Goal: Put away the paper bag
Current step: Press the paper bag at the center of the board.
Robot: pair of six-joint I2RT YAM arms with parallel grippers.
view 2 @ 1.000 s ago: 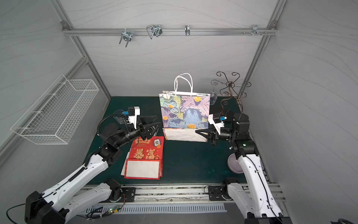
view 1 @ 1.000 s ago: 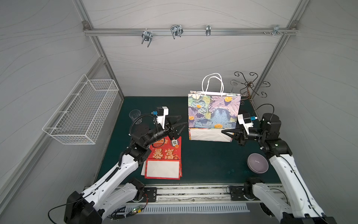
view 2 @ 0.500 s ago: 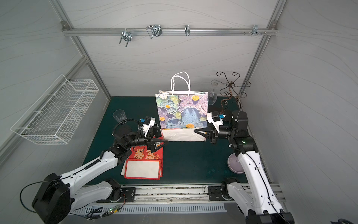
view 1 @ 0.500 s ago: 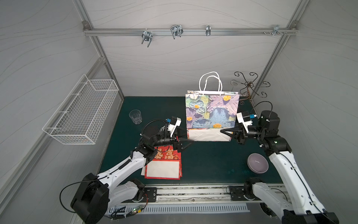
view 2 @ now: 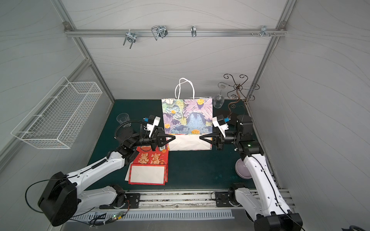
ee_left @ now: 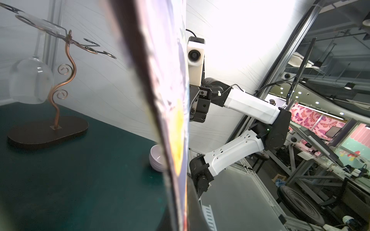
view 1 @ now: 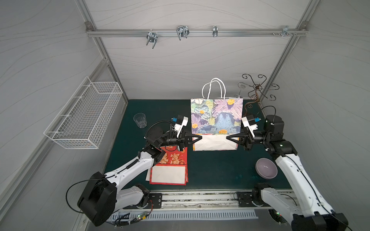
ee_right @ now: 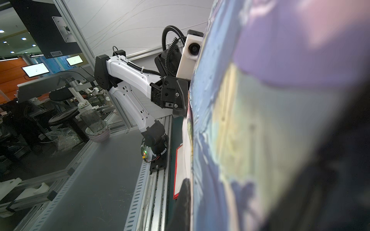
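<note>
— What is on view, from the left?
— One wire basket (view 1: pixel 84 114) on the wall and one tumbler (view 1: pixel 140 120) on the desk (view 1: pixel 210 170). Next comes a flat stack of red bags (view 1: pixel 174 160), too close-packed to count. After that, one paper bag (view 1: pixel 217 118), one wine glass (view 2: pixel 218 101) hanging bowl-down on one rack (view 1: pixel 257 87), and one bowl (view 1: pixel 266 168).
— Where is the paper bag?
— Upright at mid-desk, between the two arms. Its inside is hidden.
— And the jaws?
— The left jaws are closed on its left edge and the right jaws on its right edge. Both grip low, where the white base begins.
</note>
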